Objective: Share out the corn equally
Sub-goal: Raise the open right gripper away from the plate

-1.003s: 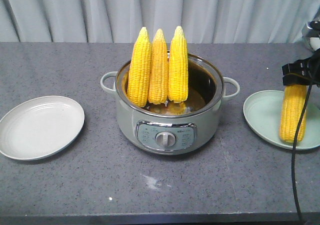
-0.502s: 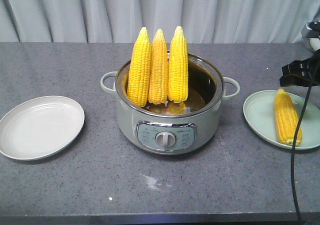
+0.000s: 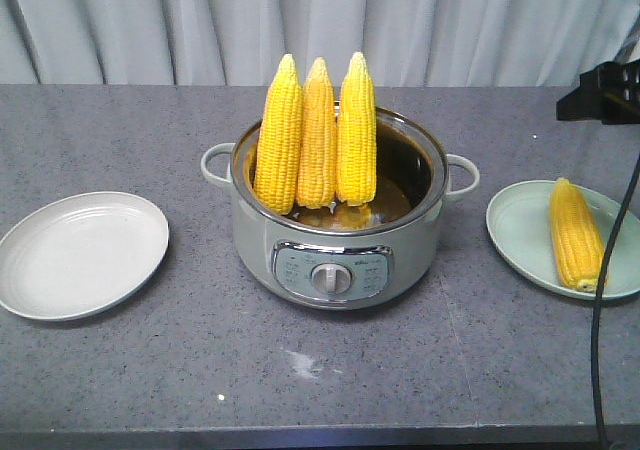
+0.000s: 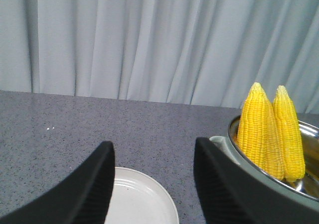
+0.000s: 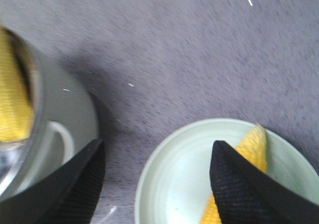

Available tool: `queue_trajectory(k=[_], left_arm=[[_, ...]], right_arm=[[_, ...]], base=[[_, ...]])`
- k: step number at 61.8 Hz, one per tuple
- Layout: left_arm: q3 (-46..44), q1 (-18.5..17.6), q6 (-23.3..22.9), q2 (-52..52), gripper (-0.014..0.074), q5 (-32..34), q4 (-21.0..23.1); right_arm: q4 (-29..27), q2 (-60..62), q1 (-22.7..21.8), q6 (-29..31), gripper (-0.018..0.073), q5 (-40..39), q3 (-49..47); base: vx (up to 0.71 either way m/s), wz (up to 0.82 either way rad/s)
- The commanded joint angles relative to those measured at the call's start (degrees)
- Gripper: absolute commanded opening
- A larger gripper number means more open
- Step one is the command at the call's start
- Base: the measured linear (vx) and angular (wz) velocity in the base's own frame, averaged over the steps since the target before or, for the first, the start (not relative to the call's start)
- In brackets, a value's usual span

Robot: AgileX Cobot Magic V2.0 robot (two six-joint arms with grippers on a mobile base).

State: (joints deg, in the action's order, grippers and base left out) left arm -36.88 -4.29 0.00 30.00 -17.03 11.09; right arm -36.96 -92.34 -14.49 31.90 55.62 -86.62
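Three yellow corn cobs (image 3: 317,135) stand upright, tips up, in the cooker pot (image 3: 335,240). A fourth corn cob (image 3: 575,235) lies flat on the pale green plate (image 3: 520,230) at the right. My right gripper (image 3: 600,102) hovers above and behind that plate. In the right wrist view the right gripper (image 5: 157,143) is open and holds nothing, with the plate (image 5: 169,184) and the cob (image 5: 251,147) below it. My left gripper (image 4: 153,143) is open and holds nothing. It is held up in front of the table, short of the white plate (image 4: 144,204).
The white plate (image 3: 80,255) lies bare at the left of the grey counter. The pot has side handles (image 3: 462,175) and a front dial (image 3: 330,278). A black cable (image 3: 600,310) hangs down at the right edge. A grey curtain closes off the back.
My right gripper opened and let the cob go. The cob now lies flat on the green plate. The gripper has risen up and back to the right.
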Motion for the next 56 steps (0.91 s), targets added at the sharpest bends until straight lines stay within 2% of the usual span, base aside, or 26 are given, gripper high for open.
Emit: queue_trajectory(k=[1,10,17,24,43,50,56], left_arm=[[-2.0,0.0,0.0,0.5,0.0358,3.8,0.7],[-2.0,0.0,0.0,0.5,0.0358,3.8,0.7],[-2.0,0.0,0.0,0.5,0.0358,3.8,0.7],[-2.0,0.0,0.0,0.5,0.0358,3.8,0.7],[-2.0,0.0,0.0,0.5,0.0358,1.9,0.7],[-2.0,0.0,0.0,0.5,0.0358,1.9,0.7],[-2.0,0.0,0.0,0.5,0.0358,1.7,0.7]], right_arm=[[-5.1,6.3,-0.3,3.4,0.041,0.5,-1.9],[-8.3,12.5,-0.3,4.3,0.0321,5.5,-1.9],[-11.8,17.6,-0.3,7.3,0.0239,9.1,-1.9],[-12.8,22.1,-0.3,8.1,0.0168,11.4,-1.7],[-13.2,33.0,-0.3,8.1,0.0086,18.1,-1.1],[-13.9,39.6,-0.3,8.4,0.0049,16.9,5.9],[-15.6,46.3,-0.3,12.7,0.0008,12.3,15.1]], base=[[0.0,0.0],[0.0,0.0],[0.0,0.0],[0.0,0.0],[0.0,0.0],[0.0,0.0],[0.0,0.0]])
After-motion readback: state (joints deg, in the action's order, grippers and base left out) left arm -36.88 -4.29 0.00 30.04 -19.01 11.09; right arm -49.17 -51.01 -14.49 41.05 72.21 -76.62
